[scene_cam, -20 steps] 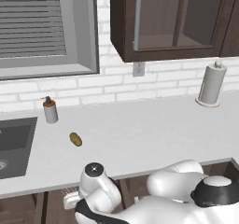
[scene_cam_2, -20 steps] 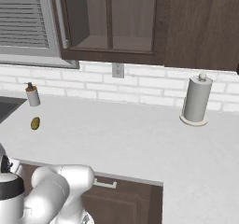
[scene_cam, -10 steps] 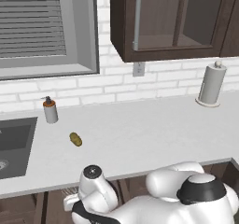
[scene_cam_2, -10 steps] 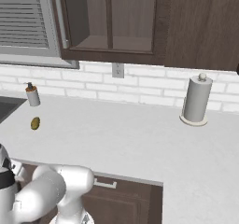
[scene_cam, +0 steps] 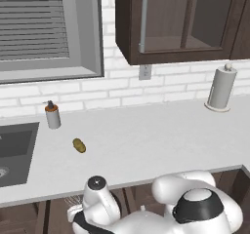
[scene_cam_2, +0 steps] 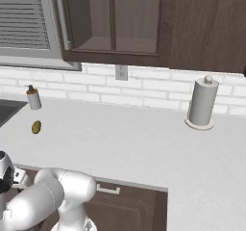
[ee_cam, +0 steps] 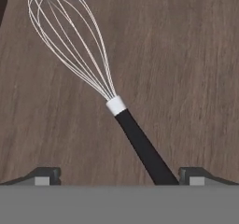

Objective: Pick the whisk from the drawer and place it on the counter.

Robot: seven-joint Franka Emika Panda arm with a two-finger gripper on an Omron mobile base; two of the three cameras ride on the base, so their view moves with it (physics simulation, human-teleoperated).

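The whisk (ee_cam: 100,85) is lying flat on the dark wood floor of the drawer (ee_cam: 186,55), wire head pointing to the upper left of the hand view, black handle running down toward the bottom edge. The gripper (ee_cam: 119,175) is hovering right over the handle's lower end, its 2 fingers (ee_cam: 44,175) standing wide apart with the handle passing between them, nearer the right-hand one. Nothing is clamped yet; the handle looks free of both pads.

Judged step: closing in for the grasp. To do it well, the hand is needing a small shift so the handle sits centred between the fingers, then a drop until the pads bracket the stick, then closing on the handle, not the wires. The slim handle is crossing the gap at a slant, so rolling the wrist to square the pads to it would likely cut the chance of it twisting out. Lifting straight up should clear the drawer front before swinging over.

Arm pose: folded low in front of the counter (scene_cam: 146,145), elbow bulging at the bottom of the left base view, wrist reaching down below the counter's front edge. On the counter, a small yellow-brown lump (scene_cam: 79,145) is sitting near the sink (scene_cam: 17,147), and a paper towel roll (scene_cam: 220,87) is standing well apart from the sink.
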